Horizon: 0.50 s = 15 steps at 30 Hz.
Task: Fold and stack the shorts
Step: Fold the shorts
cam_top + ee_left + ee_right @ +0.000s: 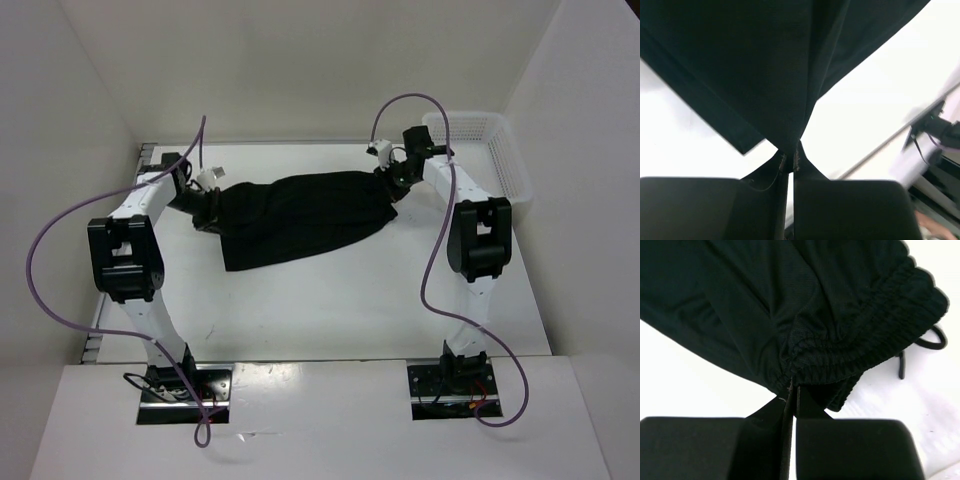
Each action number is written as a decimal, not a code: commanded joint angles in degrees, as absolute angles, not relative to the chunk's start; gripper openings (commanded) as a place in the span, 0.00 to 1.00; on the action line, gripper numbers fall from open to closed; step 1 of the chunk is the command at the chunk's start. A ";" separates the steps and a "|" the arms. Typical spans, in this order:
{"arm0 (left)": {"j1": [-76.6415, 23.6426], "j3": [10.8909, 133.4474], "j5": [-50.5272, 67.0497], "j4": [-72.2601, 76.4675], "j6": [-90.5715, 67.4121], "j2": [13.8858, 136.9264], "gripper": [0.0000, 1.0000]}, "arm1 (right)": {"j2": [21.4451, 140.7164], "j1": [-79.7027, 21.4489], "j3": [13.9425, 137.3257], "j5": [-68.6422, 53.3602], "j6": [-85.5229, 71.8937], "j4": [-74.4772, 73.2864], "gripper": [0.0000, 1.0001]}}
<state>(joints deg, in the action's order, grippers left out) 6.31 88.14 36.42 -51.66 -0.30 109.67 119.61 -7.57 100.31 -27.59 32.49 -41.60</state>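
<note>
shorts (300,215) lie across the far worktop (330,310), stretched between the two arms. left jaws are pinched tight on the leg end and right jaws on the elastic waistband, likely to pull the cloth flat before folding.

Tallied on the worktop (330,300): there was one pair of black shorts (300,215) and one white mesh basket (490,150), while the robot arms numbered two, left arm (125,255) and right arm (478,235), as did the purple cables, left cable (30,262) and right cable (424,285).
</note>
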 commanded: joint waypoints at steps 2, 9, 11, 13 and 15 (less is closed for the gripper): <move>8.78 83.59 38.32 -53.79 0.00 109.34 0.03 | 113.73 -5.54 101.24 -29.70 37.18 -44.82 0.00; 9.32 85.25 38.84 -59.32 0.00 110.47 0.03 | 111.72 -4.22 98.71 -29.71 40.33 -48.16 0.00; 9.32 85.25 38.85 -60.12 0.00 111.01 0.05 | 111.10 -3.69 96.86 -29.09 40.95 -48.16 0.00; 9.32 83.06 37.36 -60.12 0.00 112.58 0.07 | 111.09 -3.69 94.41 -27.08 41.65 -47.64 0.00; 8.09 81.48 36.66 -60.12 0.00 114.33 0.09 | 111.62 -3.69 92.99 -25.67 41.66 -47.03 0.00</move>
<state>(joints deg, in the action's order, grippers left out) 8.88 83.09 36.80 -57.65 -0.27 111.55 113.16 -3.99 95.22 -28.03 39.55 -45.98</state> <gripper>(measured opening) 0.085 0.009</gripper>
